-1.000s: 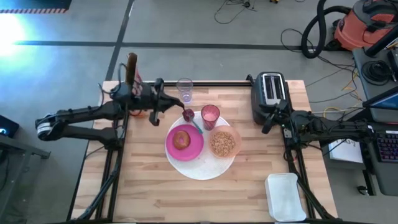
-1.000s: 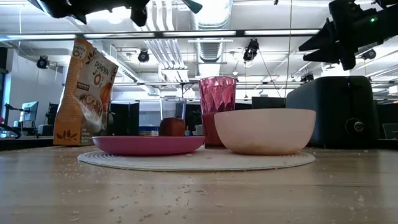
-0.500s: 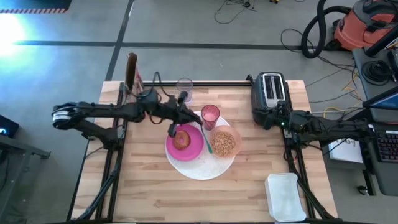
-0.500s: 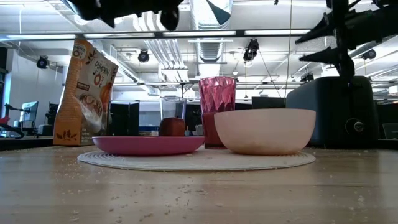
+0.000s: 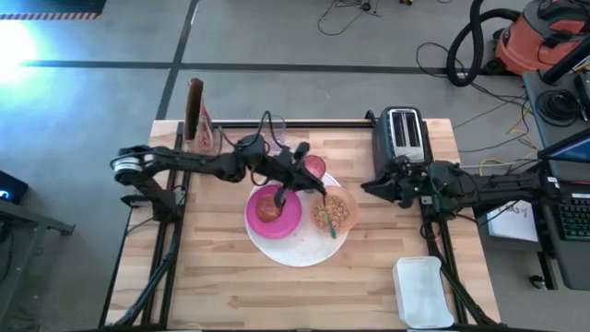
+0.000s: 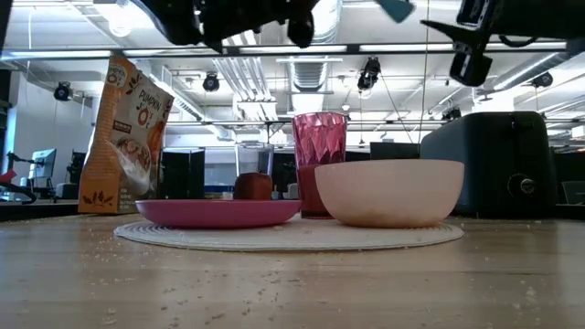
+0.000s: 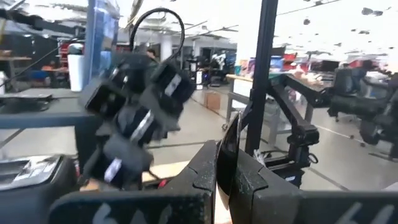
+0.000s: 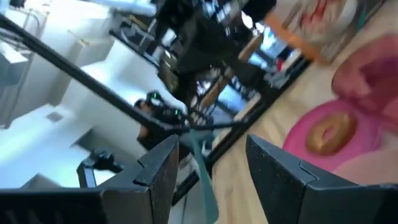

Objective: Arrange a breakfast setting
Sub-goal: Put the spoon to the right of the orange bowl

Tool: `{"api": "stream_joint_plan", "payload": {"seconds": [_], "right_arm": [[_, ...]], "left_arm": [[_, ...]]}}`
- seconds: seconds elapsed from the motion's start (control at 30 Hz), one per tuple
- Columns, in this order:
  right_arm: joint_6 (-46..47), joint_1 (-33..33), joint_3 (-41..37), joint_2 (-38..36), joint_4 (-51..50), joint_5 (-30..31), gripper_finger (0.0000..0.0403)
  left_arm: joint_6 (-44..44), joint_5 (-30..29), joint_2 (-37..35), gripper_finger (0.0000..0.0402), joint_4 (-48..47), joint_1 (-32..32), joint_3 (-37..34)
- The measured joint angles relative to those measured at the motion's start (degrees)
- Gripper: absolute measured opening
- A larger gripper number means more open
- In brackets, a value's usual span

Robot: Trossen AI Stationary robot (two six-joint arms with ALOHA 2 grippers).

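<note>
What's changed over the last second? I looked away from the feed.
The left gripper, shut on the blue-handled spoon, swung from the table's back left across the magenta plate to above the translucent pink bowl, the spoon hanging over the cereal. The right gripper, open, edged from beside the toaster toward the setting. Plate, bowl, pink tumbler and bread stayed put.

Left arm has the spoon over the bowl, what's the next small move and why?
Probably bring the blue-handled spoon to the right gripper, close that on it, then release the left. The spoon hangs tilted over the cereal, held by its upper end. The right gripper waits beside the bowl.
</note>
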Motion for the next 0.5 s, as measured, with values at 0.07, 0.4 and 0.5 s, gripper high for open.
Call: {"api": "stream_joint_plan", "payload": {"seconds": [0.07, 0.4, 0.5], "right_arm": [[1.9, 0.0, 0.0, 2.1, 1.2, -1.4, 0.0178], [10.8, 0.1, 5.3, 7.3, -9.1, -3.0, 0.0165], [7.0, 0.4, 12.1, 8.0, -22.6, -2.5, 0.0164]], "left_arm": [[-0.7, 0.5, 2.4, 0.0, 0.9, -0.1, 2.5], [-7.4, 0.3, 9.8, 0.0, -3.7, 0.8, 12.0], [-7.6, 0.3, 10.3, 0.0, -5.0, 1.0, 11.4]]}}
